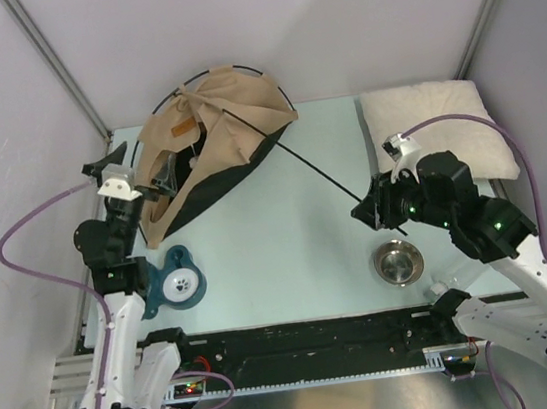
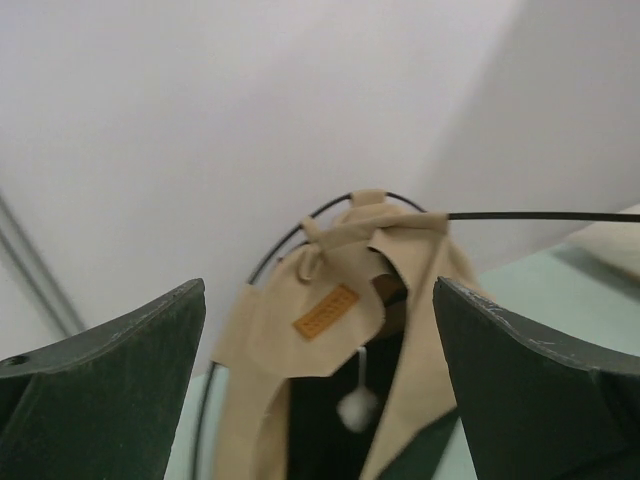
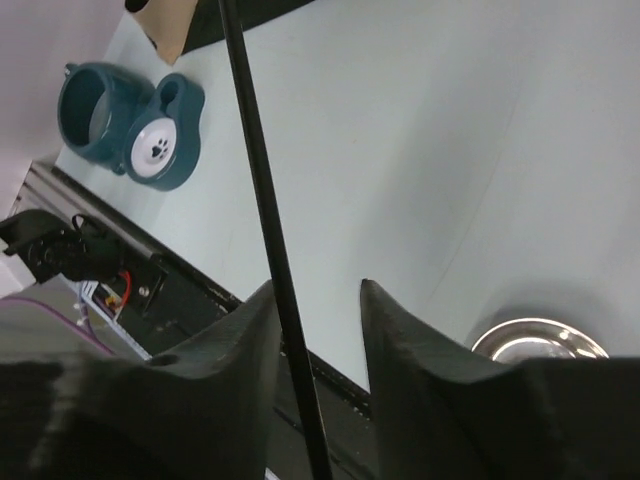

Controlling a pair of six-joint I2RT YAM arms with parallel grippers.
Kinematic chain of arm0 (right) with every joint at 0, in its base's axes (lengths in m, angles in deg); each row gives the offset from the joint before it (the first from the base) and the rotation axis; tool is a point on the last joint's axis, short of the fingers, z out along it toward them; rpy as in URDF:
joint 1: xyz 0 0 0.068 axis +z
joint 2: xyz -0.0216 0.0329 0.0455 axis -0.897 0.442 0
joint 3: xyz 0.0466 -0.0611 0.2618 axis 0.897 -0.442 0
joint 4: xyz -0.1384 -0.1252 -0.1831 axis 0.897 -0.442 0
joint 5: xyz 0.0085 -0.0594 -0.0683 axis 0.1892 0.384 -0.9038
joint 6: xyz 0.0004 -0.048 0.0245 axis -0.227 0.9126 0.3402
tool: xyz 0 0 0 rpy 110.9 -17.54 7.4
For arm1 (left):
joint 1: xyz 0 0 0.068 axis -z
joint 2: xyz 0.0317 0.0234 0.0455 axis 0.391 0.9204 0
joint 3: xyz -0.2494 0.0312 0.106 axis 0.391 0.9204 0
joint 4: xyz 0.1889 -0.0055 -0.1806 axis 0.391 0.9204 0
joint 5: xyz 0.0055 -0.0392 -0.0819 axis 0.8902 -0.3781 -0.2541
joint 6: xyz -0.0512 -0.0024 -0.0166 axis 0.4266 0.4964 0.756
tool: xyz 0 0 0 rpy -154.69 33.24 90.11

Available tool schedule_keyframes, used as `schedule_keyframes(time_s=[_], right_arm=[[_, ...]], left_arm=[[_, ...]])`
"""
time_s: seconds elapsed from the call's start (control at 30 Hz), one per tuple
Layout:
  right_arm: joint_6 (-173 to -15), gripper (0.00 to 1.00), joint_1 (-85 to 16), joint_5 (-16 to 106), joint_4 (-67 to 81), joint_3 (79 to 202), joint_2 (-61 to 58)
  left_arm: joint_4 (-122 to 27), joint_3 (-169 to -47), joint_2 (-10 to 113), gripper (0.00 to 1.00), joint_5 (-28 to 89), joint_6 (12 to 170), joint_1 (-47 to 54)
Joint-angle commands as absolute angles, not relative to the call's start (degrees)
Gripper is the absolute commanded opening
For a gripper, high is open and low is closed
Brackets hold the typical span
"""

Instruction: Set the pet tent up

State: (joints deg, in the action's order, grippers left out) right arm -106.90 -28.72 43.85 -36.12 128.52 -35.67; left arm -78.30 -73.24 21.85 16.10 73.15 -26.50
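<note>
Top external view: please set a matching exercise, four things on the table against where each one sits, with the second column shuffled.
Things:
1. pet tent
2. cream pillow
3. steel bowl
4. teal paw-print dish

Places:
A. near side, right half
B. far left corner
C. near side, left edge
D. far right corner

Pairs: 1-B; 2-D; 3-A; 4-C

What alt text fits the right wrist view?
A thin black tent pole runs top to bottom between the parted fingers of the right gripper. On the pale green table: teal double pet bowl upper left, steel bowl lower right.
</note>
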Motion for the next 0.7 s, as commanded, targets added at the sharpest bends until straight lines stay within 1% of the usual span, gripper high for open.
schedule_keyframes(time_s=[0.0,0.17,0.2,0.27,0.37,0.43,0.6,0.63,0.67], right_arm=[[-108.0,0.34,-29.3,49.7,-33.7,130.2,-35.0],[-110.1,0.06,-29.1,51.4,-31.1,130.4,-35.5],[-110.5,0.03,-28.8,51.8,-31.1,130.4,-35.5],[-112.1,0.01,-27.2,51.7,-30.9,129.9,-35.6],[-113.5,0.0,-22.4,48.4,-30.1,127.7,-36.8],[-114.8,0.0,-19.4,45.6,-30.1,126.6,-37.8],[-118.5,0.0,-14.3,41.6,-29.6,123.2,-40.9],[-119.2,0.0,-13.5,41.0,-29.4,122.7,-41.5],[-119.9,0.0,-12.5,40.2,-29.1,122.4,-41.8]], left_arm=[[-72.9,-73.9,20.4,1.0,18.8,87.4,-24.0],[-69.1,-75.2,22.7,1.0,20.6,95.5,-18.0],[-69.0,-75.2,23.8,1.0,20.7,96.3,-16.7],[-68.9,-75.2,26.2,1.0,22.4,96.6,-12.9],[-69.0,-75.7,30.2,1.0,24.6,95.8,-7.8],[-69.0,-76.8,32.8,1.0,23.0,96.3,-6.5],[-69.1,-81.3,40.2,0.99,25.1,99.9,-4.5],[-69.1,-82.2,42.1,0.95,24.9,101.3,-4.3],[-69.1,-83.0,43.4,0.82,24.8,102.3,-3.9]])
